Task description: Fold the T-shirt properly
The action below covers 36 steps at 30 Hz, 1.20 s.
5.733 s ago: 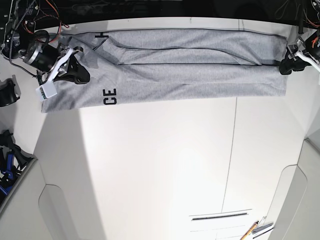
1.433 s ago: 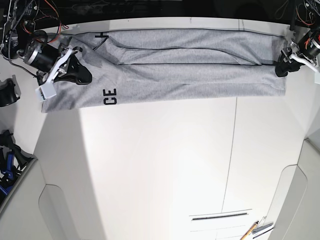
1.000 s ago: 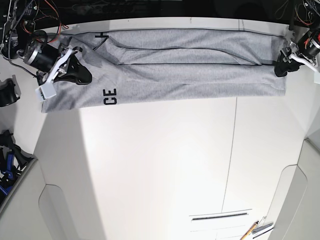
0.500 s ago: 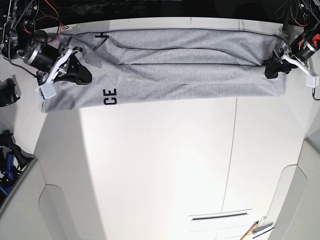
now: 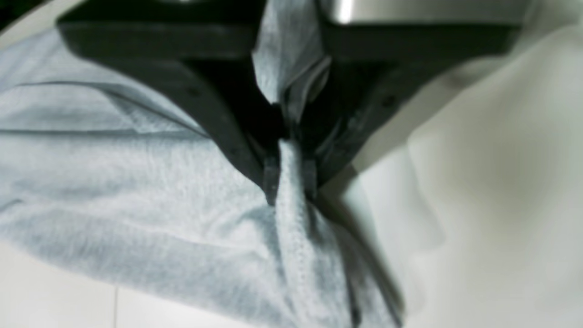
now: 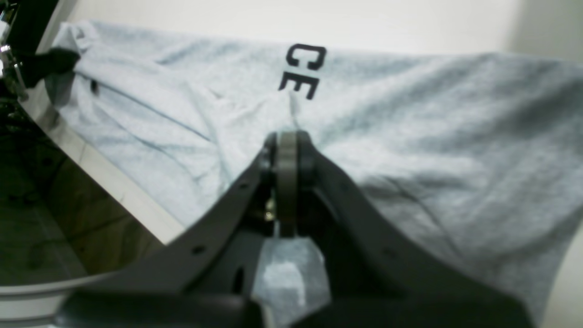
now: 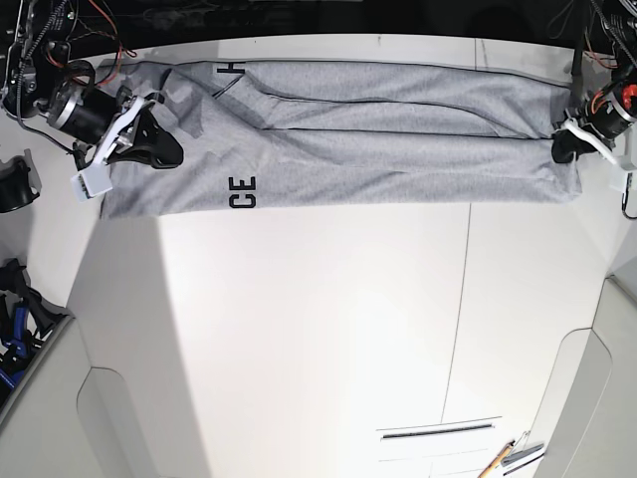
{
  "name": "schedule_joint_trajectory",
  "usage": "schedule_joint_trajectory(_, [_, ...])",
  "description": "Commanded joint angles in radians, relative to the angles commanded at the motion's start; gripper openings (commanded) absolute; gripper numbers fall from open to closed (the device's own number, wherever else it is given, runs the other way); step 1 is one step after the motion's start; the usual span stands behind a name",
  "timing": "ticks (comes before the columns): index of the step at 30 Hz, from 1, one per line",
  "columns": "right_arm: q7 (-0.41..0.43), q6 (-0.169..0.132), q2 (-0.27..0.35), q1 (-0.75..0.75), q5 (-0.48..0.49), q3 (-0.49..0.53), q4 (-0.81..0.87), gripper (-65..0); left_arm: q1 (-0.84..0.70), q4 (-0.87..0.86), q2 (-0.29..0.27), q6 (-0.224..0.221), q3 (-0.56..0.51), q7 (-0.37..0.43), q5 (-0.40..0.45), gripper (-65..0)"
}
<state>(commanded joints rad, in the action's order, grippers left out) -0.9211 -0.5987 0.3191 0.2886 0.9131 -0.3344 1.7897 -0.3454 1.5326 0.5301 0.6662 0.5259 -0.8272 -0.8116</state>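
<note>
The light-grey T-shirt (image 7: 378,149) lies as a long folded strip across the far part of the white table (image 7: 318,329), with the black letters "CE" (image 7: 242,192) near its left end. My left gripper (image 7: 560,151) is shut on the shirt's right end; the left wrist view shows its gripper (image 5: 290,184) pinching a ridge of grey fabric (image 5: 136,205). My right gripper (image 7: 167,155) is shut but empty above the shirt's left part; in the right wrist view the cloth (image 6: 432,114) lies beneath the closed fingertips.
The shirt lies close to the table's dark far edge (image 7: 398,40). Black gear (image 7: 12,184) and a blue item (image 7: 15,329) sit off the left side. A pencil and a slot (image 7: 498,460) are at the near right. A seam (image 7: 463,299) runs down the table.
My left gripper moved right and slightly nearer, pulling the shirt with it. The whole strip and the "CE" letters shifted right. The right gripper stayed shut near the same place.
</note>
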Motion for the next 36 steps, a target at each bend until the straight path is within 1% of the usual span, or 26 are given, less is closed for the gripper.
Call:
schedule_joint_trajectory(1, [0.000,0.000,0.000,0.000,0.000,0.000,0.000,-65.0,0.011,0.014,0.011,-0.004,0.000,0.000,0.030,-65.0])
schedule_joint_trajectory(2, [0.000,0.000,0.000,0.000,0.000,0.000,0.000,-65.0,0.019,0.030,0.023,-0.018,0.000,0.000,0.056,-65.0])
schedule_joint_trajectory(4, [0.000,0.000,0.000,0.000,0.000,0.000,0.000,-65.0,0.028,0.077,0.052,-0.061,0.000,0.000,0.093,-65.0])
schedule_joint_trajectory(5, [0.000,0.000,0.000,0.000,0.000,0.000,0.000,-65.0,0.027,0.111,0.066,-0.079,0.000,-0.002,0.100,-65.0])
schedule_joint_trajectory(7, [0.001,0.000,0.000,0.000,0.000,0.000,0.000,-65.0,0.027,0.191,0.077,-0.105,0.000,-0.041,0.107,-65.0])
schedule_joint_trajectory(9, [0.000,0.000,0.000,0.000,-0.001,0.000,0.000,-65.0,0.026,0.281,0.076,-0.106,-0.002,-0.094,0.104,-65.0])
schedule_joint_trajectory(11, [0.000,0.000,0.000,0.000,-0.006,0.000,0.000,-65.0,0.026,0.363,0.068,-0.106,-0.017,-0.122,0.102,-65.0])
schedule_joint_trajectory(12, [0.000,0.000,0.000,0.000,-0.009,0.000,0.000,-65.0,0.027,0.396,0.068,-0.108,-0.034,-0.140,0.097,-65.0])
schedule_joint_trajectory(14, [0.000,0.000,0.000,0.000,-0.009,0.000,0.000,-65.0,0.026,0.460,0.068,-0.139,-0.093,-0.171,0.091,-65.0])
schedule_joint_trajectory(18, [0.000,0.000,0.000,0.000,-0.021,0.000,0.000,-65.0,0.024,0.522,0.060,-0.139,-0.266,-0.167,0.098,-65.0])
schedule_joint_trajectory(20, [0.001,0.000,0.000,0.000,-0.033,0.000,0.000,-65.0,0.029,0.523,0.028,-0.139,-0.354,-0.164,0.109,-65.0])
schedule_joint_trajectory(23, [0.001,0.000,0.000,0.000,-0.034,0.000,0.000,-65.0,0.032,0.523,-0.047,-0.139,-0.468,-0.160,0.216,-65.0])
schedule_joint_trajectory(27, [0.005,0.000,0.000,0.000,-0.035,0.000,0.000,-65.0,0.032,0.523,-0.125,-0.139,-0.575,-0.140,0.277,-65.0])
schedule_joint_trajectory(30, [0.004,0.000,0.000,0.000,-0.035,0.000,0.000,-65.0,0.038,0.523,-0.177,-0.139,-0.607,-0.119,0.306,-65.0])
schedule_joint_trajectory(34, [0.000,0.000,0.000,0.000,-0.042,0.000,0.000,-65.0,0.066,0.520,-0.235,-0.140,-0.607,-0.118,0.309,-65.0])
schedule_joint_trajectory(36, [0.000,0.000,0.000,0.000,-0.042,0.000,0.000,-63.2,0.077,0.509,-0.257,-0.139,-0.607,-0.111,0.311,-65.0])
